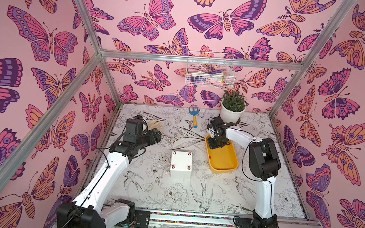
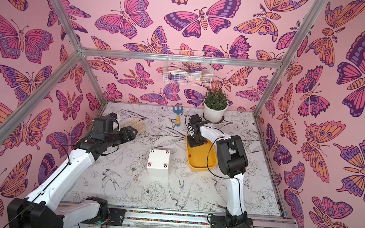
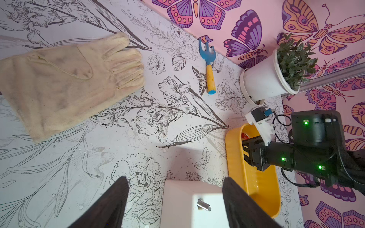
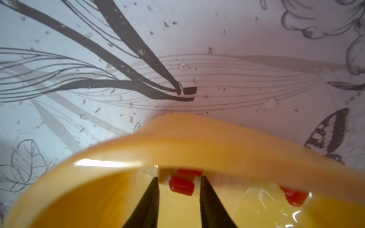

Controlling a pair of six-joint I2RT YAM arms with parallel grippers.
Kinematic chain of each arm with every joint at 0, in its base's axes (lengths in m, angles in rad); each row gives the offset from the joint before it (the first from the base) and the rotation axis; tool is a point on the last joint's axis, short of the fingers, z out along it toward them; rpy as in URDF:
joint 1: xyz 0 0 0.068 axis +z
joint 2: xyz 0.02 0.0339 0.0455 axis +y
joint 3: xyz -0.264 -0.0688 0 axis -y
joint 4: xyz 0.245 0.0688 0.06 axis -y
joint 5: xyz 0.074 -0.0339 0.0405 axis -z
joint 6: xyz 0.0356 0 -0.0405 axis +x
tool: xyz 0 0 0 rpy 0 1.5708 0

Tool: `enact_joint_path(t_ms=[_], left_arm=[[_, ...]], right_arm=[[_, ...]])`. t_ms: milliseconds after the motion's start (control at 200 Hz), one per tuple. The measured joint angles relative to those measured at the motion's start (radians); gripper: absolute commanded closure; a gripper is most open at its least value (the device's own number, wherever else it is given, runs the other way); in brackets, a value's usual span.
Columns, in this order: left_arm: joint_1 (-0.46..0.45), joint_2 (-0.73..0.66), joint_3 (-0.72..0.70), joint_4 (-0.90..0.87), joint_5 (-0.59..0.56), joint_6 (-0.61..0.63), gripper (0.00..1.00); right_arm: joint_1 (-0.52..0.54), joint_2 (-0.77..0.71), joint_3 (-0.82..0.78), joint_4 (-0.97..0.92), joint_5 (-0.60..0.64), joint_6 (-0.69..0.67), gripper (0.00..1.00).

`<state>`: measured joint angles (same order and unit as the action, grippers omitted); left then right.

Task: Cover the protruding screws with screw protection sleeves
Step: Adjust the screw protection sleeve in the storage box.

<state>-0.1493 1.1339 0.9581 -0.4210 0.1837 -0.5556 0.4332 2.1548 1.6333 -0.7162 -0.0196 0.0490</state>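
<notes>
- The right end effector reaches into the yellow oval plastic tray. Its jaws are partly open either side of a tiny red rubbery screw protection sleeve and do not pinch it.
- The left end effector hangs wide open and empty near the white cube-like box on the table.
- Three box corners carry red caps; one thin silvery protruding screw stands bare.

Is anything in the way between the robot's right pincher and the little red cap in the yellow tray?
Nothing visible is. The right gripper has its jaws open on either side of one red sleeve in the yellow tray, with only bare tray floor between.
</notes>
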Motion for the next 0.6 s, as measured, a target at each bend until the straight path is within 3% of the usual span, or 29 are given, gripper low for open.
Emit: enact_joint_path(t_ms=[601], left_arm=[[0.008, -0.01, -0.018, 0.0, 0.003, 0.0, 0.23]], right_arm=[[-0.002, 0.008, 0.009, -0.012, 0.0, 0.043, 0.76]])
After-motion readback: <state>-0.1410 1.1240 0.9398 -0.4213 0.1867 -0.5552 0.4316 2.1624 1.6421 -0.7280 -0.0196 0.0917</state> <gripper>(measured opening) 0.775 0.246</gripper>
